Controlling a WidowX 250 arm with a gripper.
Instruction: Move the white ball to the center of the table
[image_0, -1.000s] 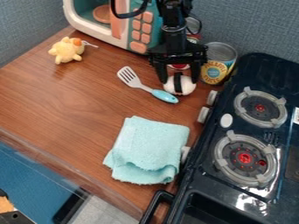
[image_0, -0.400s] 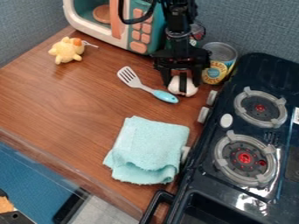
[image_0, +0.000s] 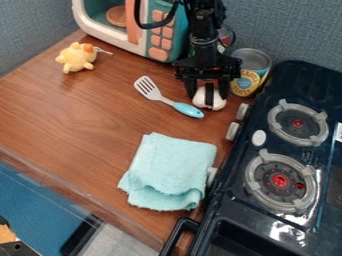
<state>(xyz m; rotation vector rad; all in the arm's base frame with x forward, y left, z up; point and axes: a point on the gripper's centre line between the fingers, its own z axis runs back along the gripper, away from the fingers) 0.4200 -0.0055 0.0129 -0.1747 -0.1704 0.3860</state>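
- The gripper (image_0: 209, 95) is hugging the white ball (image_0: 201, 100), which is sitting near the spatula (image_0: 188, 109) and the can (image_0: 248, 80).
- I think the robot is doing the grabbing part.
- Next should be lifting it and going to the table's (image_0: 80, 110) middle.
- The can is wearing a label with writing.

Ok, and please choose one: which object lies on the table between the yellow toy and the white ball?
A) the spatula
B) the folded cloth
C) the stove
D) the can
A: the spatula lies between them, with its slotted head toward the yellow toy and its blue handle end near the white ball.
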